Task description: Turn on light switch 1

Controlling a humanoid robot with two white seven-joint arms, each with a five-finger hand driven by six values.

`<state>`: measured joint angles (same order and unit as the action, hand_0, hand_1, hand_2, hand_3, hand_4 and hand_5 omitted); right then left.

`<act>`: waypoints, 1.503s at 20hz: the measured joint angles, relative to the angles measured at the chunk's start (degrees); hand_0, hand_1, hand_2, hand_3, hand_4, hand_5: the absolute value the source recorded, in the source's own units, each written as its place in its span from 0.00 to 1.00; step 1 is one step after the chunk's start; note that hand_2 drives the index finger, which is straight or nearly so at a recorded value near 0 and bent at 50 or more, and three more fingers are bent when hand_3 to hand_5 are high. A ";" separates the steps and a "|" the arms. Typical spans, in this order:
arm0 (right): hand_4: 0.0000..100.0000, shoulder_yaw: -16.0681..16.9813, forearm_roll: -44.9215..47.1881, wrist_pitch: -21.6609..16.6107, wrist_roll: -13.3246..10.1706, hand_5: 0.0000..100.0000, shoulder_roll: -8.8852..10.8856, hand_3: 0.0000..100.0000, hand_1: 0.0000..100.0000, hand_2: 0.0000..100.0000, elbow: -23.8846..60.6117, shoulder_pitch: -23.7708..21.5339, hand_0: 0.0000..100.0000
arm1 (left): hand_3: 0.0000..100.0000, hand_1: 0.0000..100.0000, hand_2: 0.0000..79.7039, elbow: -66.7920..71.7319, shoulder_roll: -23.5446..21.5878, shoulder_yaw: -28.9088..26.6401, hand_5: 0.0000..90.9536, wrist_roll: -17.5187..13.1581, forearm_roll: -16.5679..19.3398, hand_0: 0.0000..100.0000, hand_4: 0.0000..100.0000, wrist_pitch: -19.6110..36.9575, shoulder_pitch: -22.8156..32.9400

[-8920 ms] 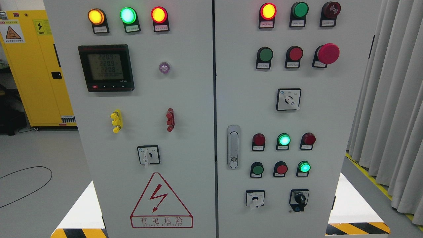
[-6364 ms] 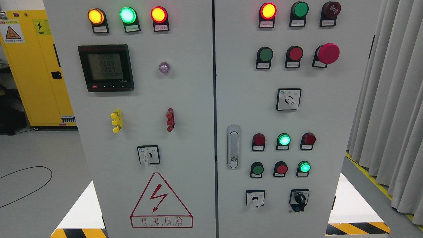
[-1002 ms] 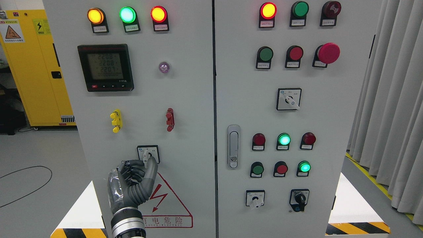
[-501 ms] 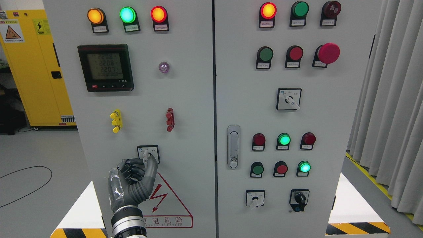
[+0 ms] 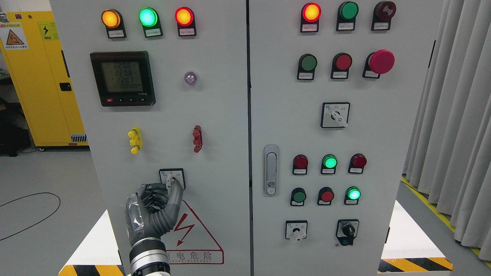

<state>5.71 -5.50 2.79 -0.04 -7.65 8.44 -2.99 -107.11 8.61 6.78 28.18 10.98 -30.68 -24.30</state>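
Note:
A rotary selector switch [image 5: 172,177] with a white lever sits low on the left door of the grey control cabinet [image 5: 222,115], just above the red warning triangle [image 5: 191,245]. My left hand [image 5: 170,187] comes up from the bottom edge and reaches the switch. Its thumb and index finger are curled on either side of the white lever, which points down. The hand hides the lower part of the lever. The right hand does not show.
The left door carries three lit lamps [image 5: 148,17], a meter [image 5: 122,78], and yellow [image 5: 135,140] and red [image 5: 197,138] fittings. The right door has a handle [image 5: 271,170], buttons, lamps and more selector switches [image 5: 335,115]. A yellow cabinet [image 5: 38,76] stands at the left, curtains [image 5: 452,115] at the right.
My left hand came into view from below and reached the switch. Over the last second it has barely moved; the fingers have drawn slightly closer around the lever.

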 measured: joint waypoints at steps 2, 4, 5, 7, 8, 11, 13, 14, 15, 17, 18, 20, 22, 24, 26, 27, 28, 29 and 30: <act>0.00 0.00 0.00 0.00 0.00 0.00 0.00 0.00 0.50 0.04 0.00 0.00 0.00 | 0.89 0.70 0.74 0.01 0.00 0.00 0.90 0.00 0.00 0.35 0.90 0.00 0.01; 0.00 0.00 -0.01 0.00 0.00 0.00 0.00 0.00 0.50 0.04 0.00 0.00 0.00 | 0.89 0.70 0.75 0.02 0.00 -0.01 0.90 -0.03 0.00 0.35 0.90 -0.01 0.03; 0.00 0.00 -0.01 0.00 0.00 0.00 0.00 0.00 0.50 0.04 0.00 0.00 0.00 | 0.89 0.70 0.75 0.02 0.00 -0.01 0.90 -0.08 0.00 0.35 0.90 -0.03 0.04; 0.00 0.00 0.00 0.00 0.00 0.00 0.00 0.00 0.50 0.04 0.00 0.00 0.00 | 0.89 0.70 0.75 0.03 0.00 -0.01 0.90 -0.20 0.00 0.35 0.90 -0.15 0.07; 0.00 0.00 0.00 0.00 0.00 0.00 0.00 0.00 0.50 0.04 0.00 0.00 0.00 | 0.89 0.70 0.75 0.03 0.00 -0.02 0.90 -0.20 0.00 0.35 0.90 -0.17 0.09; 0.00 0.00 -0.02 0.00 0.00 0.00 0.00 0.00 0.50 0.04 0.00 0.00 0.00 | 0.89 0.69 0.76 0.04 0.00 -0.04 0.90 -0.22 0.00 0.36 0.90 -0.24 0.12; 0.00 0.00 -0.02 0.00 0.00 0.00 0.00 0.00 0.50 0.04 0.00 0.00 0.00 | 0.89 0.67 0.76 0.04 0.00 -0.05 0.90 -0.23 0.00 0.37 0.90 -0.25 0.12; 0.00 0.00 -0.02 0.00 0.00 0.00 0.00 0.00 0.50 0.04 0.00 0.00 0.00 | 0.90 0.67 0.76 0.05 0.00 -0.05 0.90 -0.23 0.00 0.37 0.90 -0.25 0.13; 0.00 0.00 -0.02 0.00 0.00 0.00 0.00 0.00 0.50 0.04 0.00 0.00 0.00 | 0.90 0.66 0.76 0.05 0.00 -0.06 0.90 -0.24 0.00 0.37 0.90 -0.25 0.14; 0.00 0.00 -0.02 0.00 0.00 0.00 0.00 0.00 0.50 0.04 0.00 0.00 0.00 | 0.90 0.66 0.76 0.05 0.00 -0.06 0.90 -0.24 0.00 0.37 0.90 -0.26 0.15; 0.00 0.00 -0.02 0.00 0.00 0.00 0.00 0.00 0.50 0.04 0.00 0.00 0.00 | 0.90 0.65 0.76 0.05 0.01 -0.07 0.90 -0.25 0.00 0.36 0.90 -0.25 0.15; 0.00 0.00 -0.02 0.00 0.00 0.00 0.00 0.00 0.50 0.04 0.00 0.00 0.00 | 0.90 0.65 0.76 0.05 0.02 -0.07 0.90 -0.26 0.00 0.36 0.90 -0.26 0.15; 0.00 0.00 -0.02 0.00 0.00 0.00 0.00 0.00 0.50 0.04 0.00 0.00 0.00 | 0.90 0.64 0.76 0.05 0.04 -0.08 0.90 -0.26 0.00 0.35 0.90 -0.31 0.15; 0.00 0.00 -0.03 0.00 0.00 0.00 0.00 0.00 0.50 0.04 0.00 0.00 0.00 | 0.90 0.64 0.76 0.07 0.05 -0.08 0.90 -0.26 0.00 0.35 0.90 -0.37 0.15; 0.00 0.00 -0.01 0.00 0.00 0.00 0.00 0.00 0.50 0.04 0.00 0.00 0.00 | 0.90 0.63 0.76 0.08 0.06 -0.08 0.90 -0.26 0.00 0.35 0.90 -0.45 0.14; 0.00 0.00 -0.01 0.00 0.00 0.00 0.00 0.00 0.50 0.04 0.00 0.00 0.00 | 0.90 0.63 0.76 0.09 0.06 -0.09 0.90 -0.26 0.00 0.35 0.90 -0.45 0.13; 0.00 0.00 -0.01 0.00 0.00 0.00 0.00 0.00 0.50 0.04 0.00 0.00 0.00 | 0.90 0.62 0.76 0.13 0.06 -0.09 0.90 -0.26 0.00 0.34 0.90 -0.45 0.12; 0.00 0.00 -0.01 0.00 0.00 0.00 0.00 0.00 0.50 0.04 0.00 0.00 0.00 | 0.90 0.62 0.76 0.17 0.06 -0.09 0.90 -0.26 -0.02 0.34 0.90 -0.41 0.11; 0.00 0.00 -0.01 0.00 0.00 0.00 0.00 0.00 0.50 0.04 0.00 0.00 0.00 | 0.90 0.61 0.76 0.19 0.07 -0.09 0.90 -0.27 -0.02 0.34 0.90 -0.36 0.10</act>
<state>5.71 -5.51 2.79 -0.04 -7.65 8.44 -2.99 -106.91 8.67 6.69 27.91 10.96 -31.03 -24.20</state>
